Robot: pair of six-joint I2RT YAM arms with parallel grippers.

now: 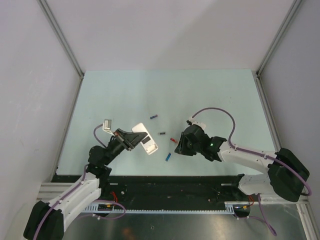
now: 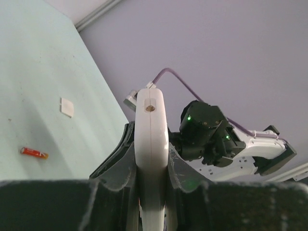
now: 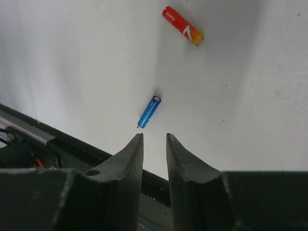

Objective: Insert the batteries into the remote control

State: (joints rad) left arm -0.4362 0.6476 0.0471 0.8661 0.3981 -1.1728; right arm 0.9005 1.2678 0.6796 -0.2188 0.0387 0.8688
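Observation:
My left gripper (image 1: 134,139) (image 2: 151,161) is shut on the white remote control (image 1: 146,140) (image 2: 150,130) and holds it battery side up above the table. The remote's far end points toward the right arm. My right gripper (image 1: 177,149) (image 3: 155,136) hovers over the table with a narrow gap between its jaws and nothing in it. A blue battery (image 3: 149,111) (image 1: 168,156) lies on the table just beyond its fingertips. A red battery (image 3: 183,25) (image 1: 173,139) (image 2: 33,152) lies farther off. A dark grey battery (image 1: 162,133) and a blue-purple battery (image 1: 153,117) lie toward the table's middle.
The pale green table (image 1: 210,95) is walled on the left, right and back. Its dark front rail (image 3: 62,144) runs close below the right gripper. A small white square (image 2: 67,107) lies flat on the table in the left wrist view.

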